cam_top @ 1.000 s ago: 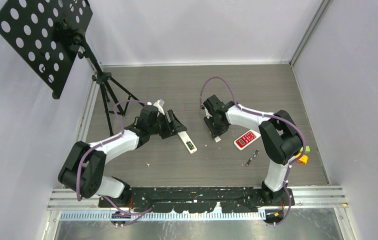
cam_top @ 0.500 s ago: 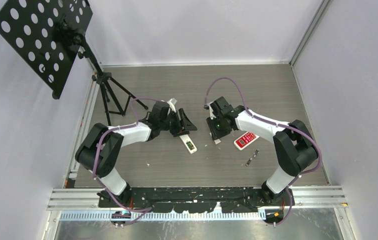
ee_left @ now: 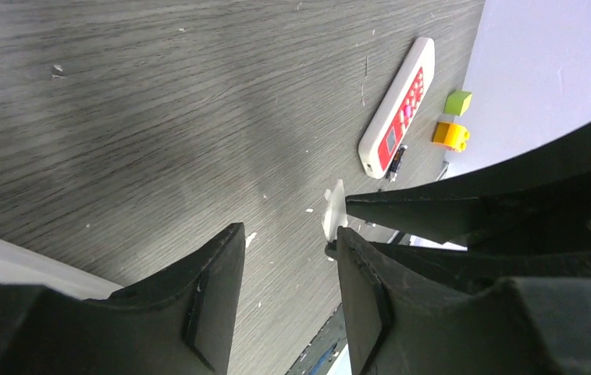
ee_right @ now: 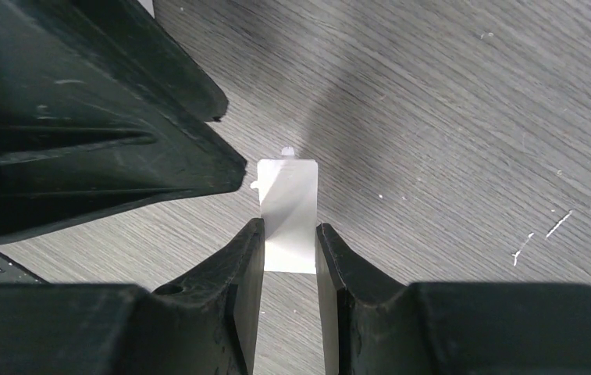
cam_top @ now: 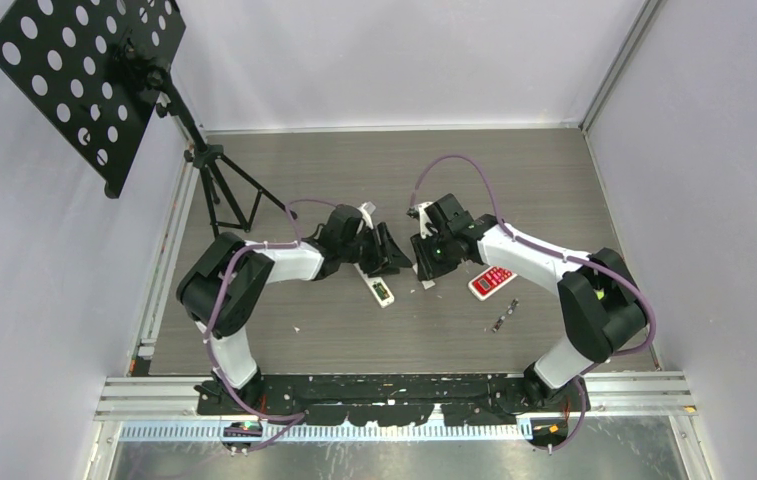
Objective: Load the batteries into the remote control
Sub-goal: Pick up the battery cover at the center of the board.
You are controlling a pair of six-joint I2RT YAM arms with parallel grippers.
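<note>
A white remote point(cam_top: 378, 285) lies at mid-table with its battery bay open and something green showing in it. A red remote point(cam_top: 494, 279) lies to the right; it also shows in the left wrist view point(ee_left: 397, 109). Two loose batteries point(cam_top: 501, 321) lie near it, and one shows by its end point(ee_left: 395, 160). My right gripper point(ee_right: 290, 228) is shut on a white battery cover point(ee_right: 288, 199), low over the table. My left gripper point(ee_left: 288, 234) is open and empty, its tips almost touching the cover point(ee_left: 333, 209) and the right fingers point(ee_left: 432, 207).
A tripod stand point(cam_top: 216, 190) with a perforated black plate point(cam_top: 84, 75) stands at the back left. A green block point(ee_left: 457, 101) and an orange-yellow block point(ee_left: 450, 134) sit by the right wall. White walls enclose the table.
My left arm has reached to the right, bringing its open gripper up against the right gripper. The right gripper has shifted slightly, still holding the white cover.
</note>
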